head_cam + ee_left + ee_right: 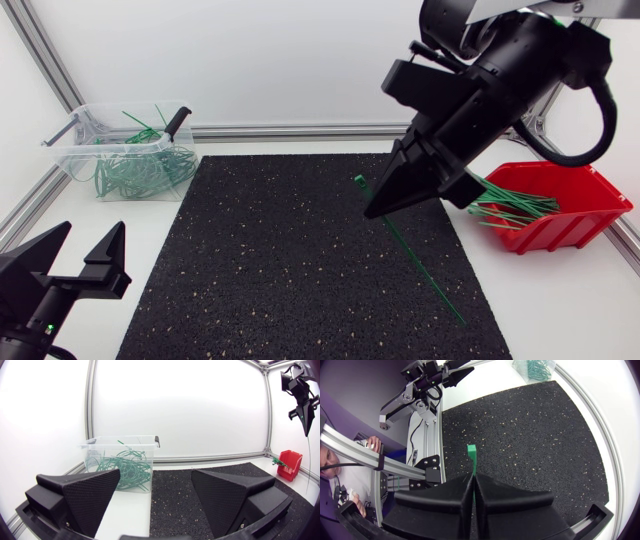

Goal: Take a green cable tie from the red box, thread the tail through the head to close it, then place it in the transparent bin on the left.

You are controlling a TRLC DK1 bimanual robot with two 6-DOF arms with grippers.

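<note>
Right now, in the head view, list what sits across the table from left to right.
transparent bin → right gripper, jaws shut on a green cable tie → red box

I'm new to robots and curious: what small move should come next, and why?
Probably the right arm should lower the tie onto the mat: the right arm's jaws are shut on the green cable tie above the mat, while the left jaws stand open.
</note>
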